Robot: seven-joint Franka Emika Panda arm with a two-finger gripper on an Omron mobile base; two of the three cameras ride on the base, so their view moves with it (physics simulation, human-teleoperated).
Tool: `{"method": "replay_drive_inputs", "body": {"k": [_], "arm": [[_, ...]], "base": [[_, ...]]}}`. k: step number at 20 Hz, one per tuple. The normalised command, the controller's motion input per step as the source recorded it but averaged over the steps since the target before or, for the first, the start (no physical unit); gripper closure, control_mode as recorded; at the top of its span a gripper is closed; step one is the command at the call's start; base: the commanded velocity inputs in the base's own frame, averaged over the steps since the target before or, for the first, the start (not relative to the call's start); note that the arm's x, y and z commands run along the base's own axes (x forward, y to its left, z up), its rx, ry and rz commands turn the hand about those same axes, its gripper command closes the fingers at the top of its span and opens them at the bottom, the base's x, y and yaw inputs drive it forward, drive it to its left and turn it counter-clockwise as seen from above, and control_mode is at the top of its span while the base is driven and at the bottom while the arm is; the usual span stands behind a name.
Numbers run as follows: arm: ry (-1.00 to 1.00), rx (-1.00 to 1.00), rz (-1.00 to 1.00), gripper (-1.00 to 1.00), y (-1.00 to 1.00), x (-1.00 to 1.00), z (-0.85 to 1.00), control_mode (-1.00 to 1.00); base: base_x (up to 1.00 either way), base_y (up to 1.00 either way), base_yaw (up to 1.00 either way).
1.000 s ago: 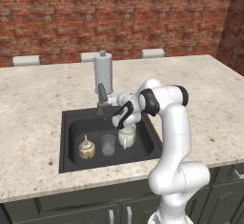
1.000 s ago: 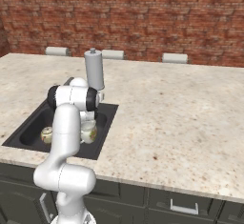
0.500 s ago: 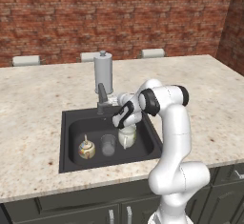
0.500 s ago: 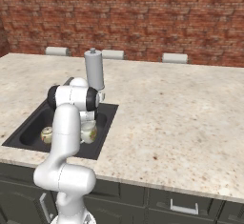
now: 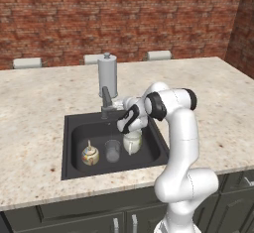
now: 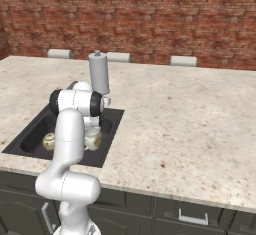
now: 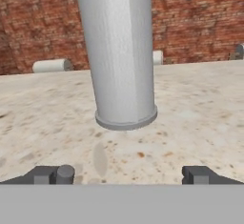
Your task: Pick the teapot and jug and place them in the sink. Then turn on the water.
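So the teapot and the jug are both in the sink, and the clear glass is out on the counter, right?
Not quite. The left base view shows the clear glass in the sink too, standing between the teapot and the jug.

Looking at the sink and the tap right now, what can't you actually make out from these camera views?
- Tap, left base view: its front end shows left of the open gripper, but whether water runs cannot be told.
- Jug, left base view: its top is covered by the gripper.
- Teapot, right base view: partly behind the arm; pattern too small.
- Grey cylinder, hand view: top cut off by the edge.
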Motion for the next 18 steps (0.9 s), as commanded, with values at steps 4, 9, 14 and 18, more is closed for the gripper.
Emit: {"method": "replay_drive_inputs", "body": {"k": [4, 9, 14, 18], "arm": [[0.0, 0.0, 0.0, -1.0, -0.69, 0.0, 0.0, -1.0], [0.0, 0.0, 0.0, -1.0, -0.71, 0.0, 0.0, -1.0], [0.0, 0.0, 0.0, -1.0, -0.7, 0.0, 0.0, -1.0], [0.0, 0.0, 0.0, -1.0, -0.7, 0.0, 0.0, -1.0]], "base": [[0.0, 0.0, 0.0], [0.0, 0.0, 0.0], [0.0, 0.0, 0.0], [0.0, 0.0, 0.0]]}}
